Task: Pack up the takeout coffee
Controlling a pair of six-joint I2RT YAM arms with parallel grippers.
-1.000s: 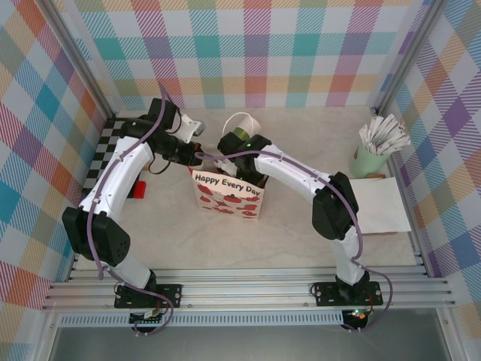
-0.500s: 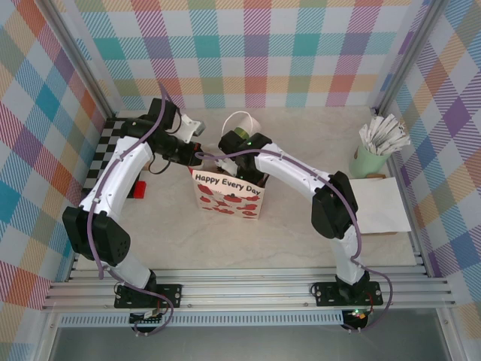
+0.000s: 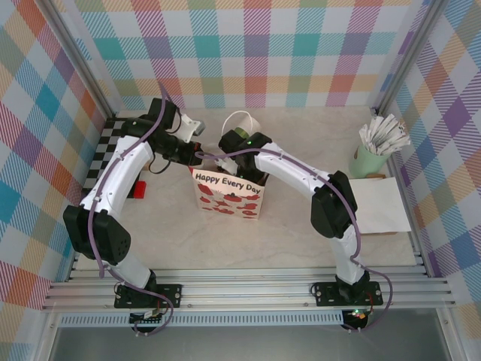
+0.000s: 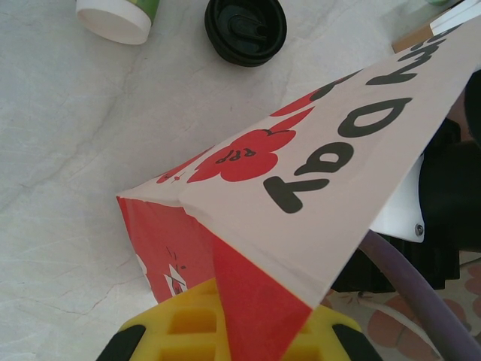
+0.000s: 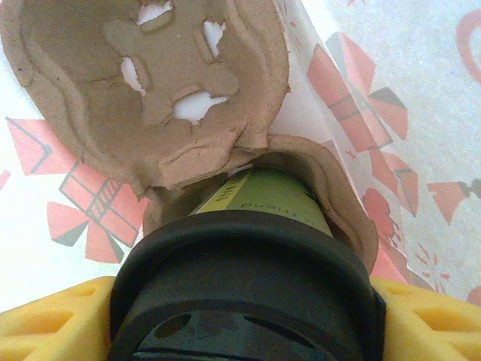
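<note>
Top external, gift bag (image 3: 229, 197): stands upright near the middle of the table with its mouth up. The left gripper (image 3: 197, 156) is at its left top edge and the right arm (image 3: 293, 169) reaches down into the mouth.
Top external, risk to the bag: the light paper could tip or slide if either arm pulls sideways.
Top external, green holder cup (image 3: 368, 160): well apart by the right wall, stuffed with white wrapped sticks (image 3: 385, 129).
Left wrist, left gripper: yellow fingers (image 4: 188, 323) are pressed together on the bag's folded top corner.
Left wrist, risk at the pinch: if the paper slips out, the mouth may fold in on the other arm.
Left wrist, table beyond: a loose black lid (image 4: 246, 30) and a white-rimmed cup stack (image 4: 116, 16), both outside the bag.
Right wrist, right gripper (image 5: 240, 323): clamped on either side of the takeout coffee (image 5: 263, 201) at its black lid.
Right wrist, takeout coffee: inside the bag, its base at a pocket of the pulp carrier (image 5: 150, 83). I cannot tell whether it is fully seated.
Right wrist, pulp carrier: lies in the bag, and its far pocket is empty.
Right wrist, risk at the pocket: a base caught on the rim could tilt on release and spill.
</note>
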